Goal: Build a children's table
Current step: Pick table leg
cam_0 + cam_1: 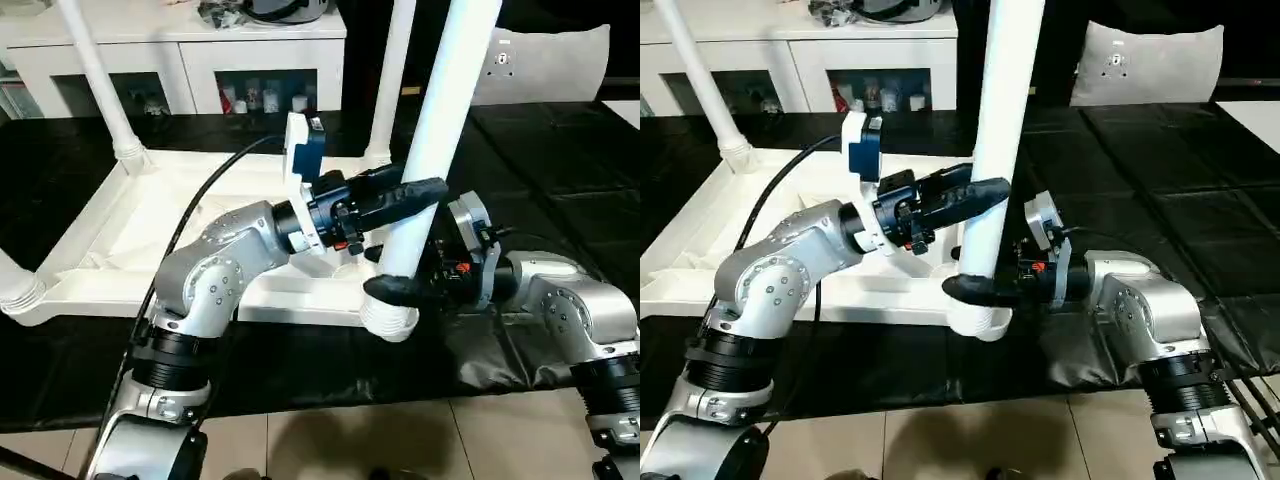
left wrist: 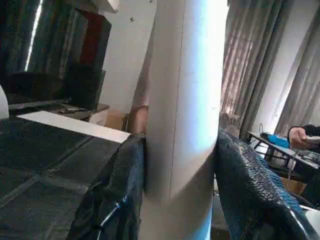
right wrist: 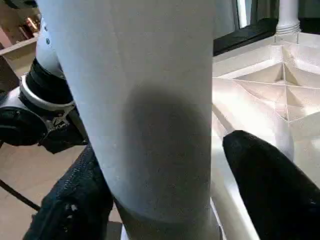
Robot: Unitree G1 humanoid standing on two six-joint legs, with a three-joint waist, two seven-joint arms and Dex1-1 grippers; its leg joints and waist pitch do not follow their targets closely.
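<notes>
The left gripper clasps and the right gripper is closing around one upright leg above the tabletop's near corner socket — left gripper higher, right gripper lower.

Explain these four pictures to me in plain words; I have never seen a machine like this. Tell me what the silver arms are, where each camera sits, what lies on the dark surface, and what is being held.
This is a humanoid robot with two silver arms, each ending in a pincer of two black fingers. The two wide pictures come from cameras on its head, looking down over its forearms. The two close-up pictures come from cameras on its wrists, looking along the fingers.

On the dark surface lies a white plastic table top, upside down, ribbed side up. Legs already stand in other corners, such as the back-left leg.

The left pincer grips the near leg, which is held upright at the near corner, not yet seated in the socket. The left pincer clamps it higher up; the right pincer is closing around it near its lower end. Behind stands a white cabinet.
</notes>
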